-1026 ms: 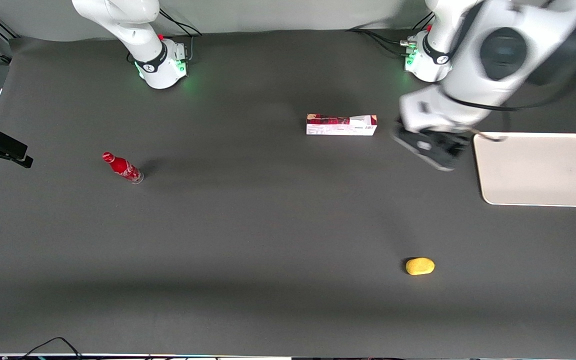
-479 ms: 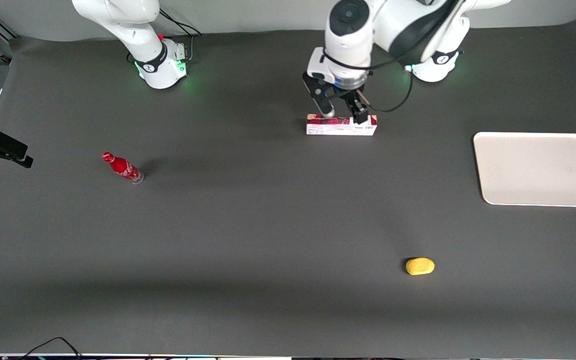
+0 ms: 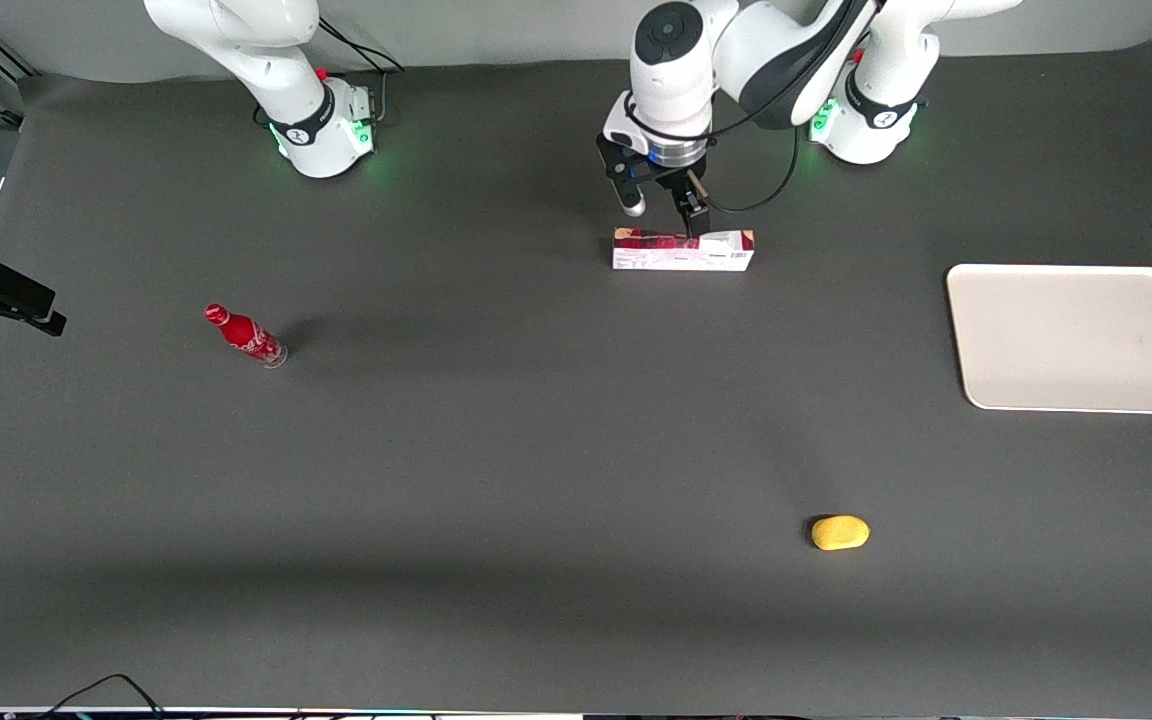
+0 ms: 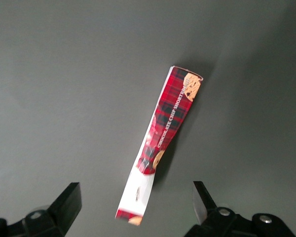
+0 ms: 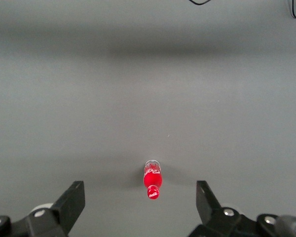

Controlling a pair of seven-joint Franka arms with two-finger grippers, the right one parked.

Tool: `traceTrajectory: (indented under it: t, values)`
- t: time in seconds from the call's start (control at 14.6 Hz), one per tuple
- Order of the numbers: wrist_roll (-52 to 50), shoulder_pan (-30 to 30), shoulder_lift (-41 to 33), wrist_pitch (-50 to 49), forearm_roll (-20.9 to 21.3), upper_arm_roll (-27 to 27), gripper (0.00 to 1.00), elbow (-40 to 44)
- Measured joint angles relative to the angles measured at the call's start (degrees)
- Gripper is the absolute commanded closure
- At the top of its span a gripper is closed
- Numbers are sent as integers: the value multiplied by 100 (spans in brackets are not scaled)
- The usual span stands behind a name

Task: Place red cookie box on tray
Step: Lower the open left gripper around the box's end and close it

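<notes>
Front view, from the parked arm's end of the dark grey table to the working arm's: a small red bottle (image 3: pixel 245 336) stands alone on the mat. Near the middle, close to the edge where the arm bases stand, the long dark-red cookie box (image 3: pixel 683 250) lies flat on the table, its white printed side facing the camera. The left arm's black two-finger gripper (image 3: pixel 662 213) hangs well above the box with fingers spread wide, gripping nothing; the wrist view shows the box (image 4: pixel 160 144) lying slantwise between the parted fingertips (image 4: pixel 69 202). A yellow rounded lump (image 3: pixel 840 532) sits nearer the camera. The cream-white rectangular tray (image 3: pixel 1076 338) lies at the working arm's edge, well apart from the box.
</notes>
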Motion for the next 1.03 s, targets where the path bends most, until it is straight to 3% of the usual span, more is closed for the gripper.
traceTrajectory:
  t: [0.48,1.03]
  values:
    - [139,38,0,2221,-50,-315,0,-1390]
    - [1093,181,0,2477,-74,-334,0,-1655]
